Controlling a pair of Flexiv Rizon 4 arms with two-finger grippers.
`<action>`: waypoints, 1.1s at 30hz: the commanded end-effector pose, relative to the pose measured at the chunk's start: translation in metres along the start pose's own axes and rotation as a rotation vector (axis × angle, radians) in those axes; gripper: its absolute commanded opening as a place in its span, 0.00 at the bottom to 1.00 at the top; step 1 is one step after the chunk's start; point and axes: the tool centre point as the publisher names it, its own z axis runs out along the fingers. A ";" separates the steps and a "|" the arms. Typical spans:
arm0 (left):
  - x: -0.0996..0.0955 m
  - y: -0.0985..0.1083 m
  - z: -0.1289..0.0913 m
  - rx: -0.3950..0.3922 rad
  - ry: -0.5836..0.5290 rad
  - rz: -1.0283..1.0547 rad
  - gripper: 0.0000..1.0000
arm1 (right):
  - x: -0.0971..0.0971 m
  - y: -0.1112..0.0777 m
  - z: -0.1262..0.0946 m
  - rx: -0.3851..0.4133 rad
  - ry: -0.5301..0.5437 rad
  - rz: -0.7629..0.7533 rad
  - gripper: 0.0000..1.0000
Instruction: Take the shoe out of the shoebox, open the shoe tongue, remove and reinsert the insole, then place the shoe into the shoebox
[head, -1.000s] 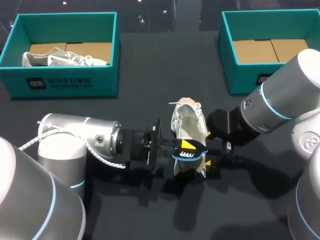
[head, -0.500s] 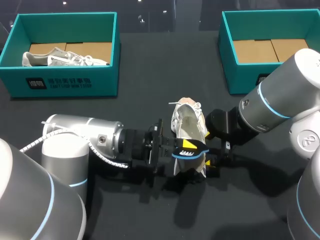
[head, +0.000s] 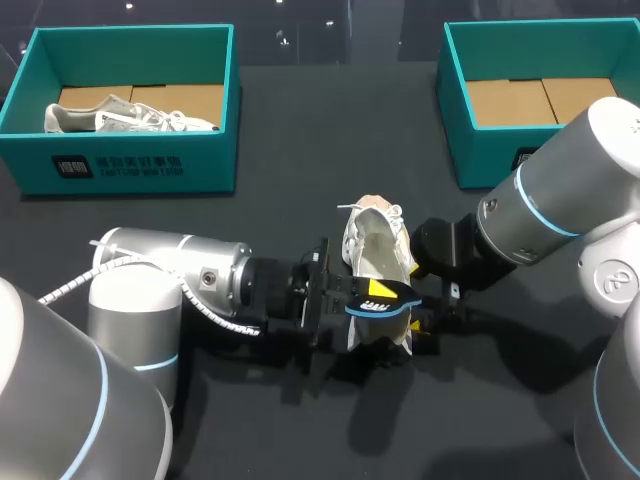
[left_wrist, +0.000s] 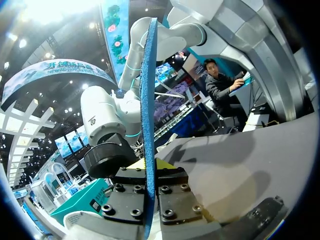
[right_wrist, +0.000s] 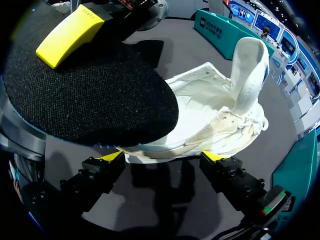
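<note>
A white shoe (head: 376, 250) lies on the dark table at the middle, its tongue pulled up, seen close ahead of my right gripper as the shoe (right_wrist: 220, 120). My left gripper (head: 360, 301) is shut on the insole (head: 386, 297), a dark blue-edged insole with a white logo, held over the shoe's heel. In the left wrist view the insole (left_wrist: 148, 85) stands edge-on, pinched between the left gripper (left_wrist: 148, 172) fingers. My right gripper (right_wrist: 163, 157) is open, with its yellow tips both along the shoe's right side, and the insole (right_wrist: 90, 95) hangs above it.
A teal shoebox (head: 30, 160) at the back left holds another pale shoe (head: 125, 115). A second teal shoebox (head: 470, 150) at the back right shows only its cardboard floor. Both arms crowd the table's middle.
My left arm has crept slightly rightward toward the shoe, with the insole still in its grip. The right arm and the shoe have stayed put.
</note>
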 end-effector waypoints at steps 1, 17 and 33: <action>0.004 0.002 0.002 -0.007 -0.015 -0.006 0.00 | 0.001 0.001 0.001 0.003 -0.003 0.001 1.00; 0.001 0.013 0.003 -0.037 -0.058 -0.022 0.00 | 0.001 0.001 0.001 0.003 -0.003 0.001 1.00; -0.010 0.029 -0.001 -0.078 -0.105 -0.036 0.00 | 0.001 0.001 0.001 0.003 -0.003 0.001 1.00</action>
